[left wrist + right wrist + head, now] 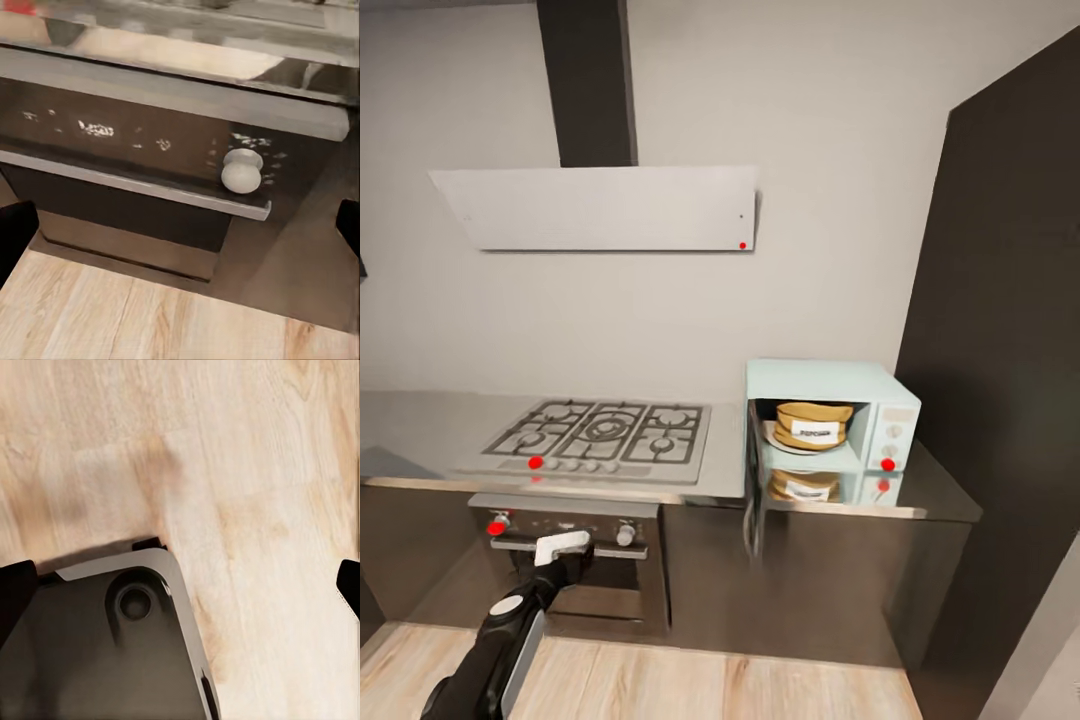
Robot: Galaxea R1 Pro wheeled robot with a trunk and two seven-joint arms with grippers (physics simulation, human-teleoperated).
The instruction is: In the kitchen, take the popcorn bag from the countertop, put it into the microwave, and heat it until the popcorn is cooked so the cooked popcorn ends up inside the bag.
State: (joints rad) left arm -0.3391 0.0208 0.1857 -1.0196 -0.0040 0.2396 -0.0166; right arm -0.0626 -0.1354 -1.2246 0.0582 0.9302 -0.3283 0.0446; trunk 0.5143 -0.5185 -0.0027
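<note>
1. Your left arm (510, 640) comes up from 7 o'clock in the head view, its white-tipped end in front of the dark built-in oven (575, 560). In the left wrist view the left gripper (180, 225) is released: its dark fingertips (15, 232) sit far apart at the frame edges, nothing between them, facing the oven's steel handle (135, 184) and a pale round knob (241, 170).
2. The gas hob (600, 435) lies just left of centre on the countertop (420, 430), the range hood (600, 208) above it at 11 o'clock.
3. The microwave (885, 400) stands on the countertop at 3 o'clock, its door (752, 490) swung open.
4. The popcorn bag (813, 424) sits inside the microwave on a white plate (775, 438); its reflection shows in the worktop below.
5. Your right gripper (180, 577) is also released, dark tips wide apart over the wooden floor (247, 472) and a grey base corner (97, 652).
</note>
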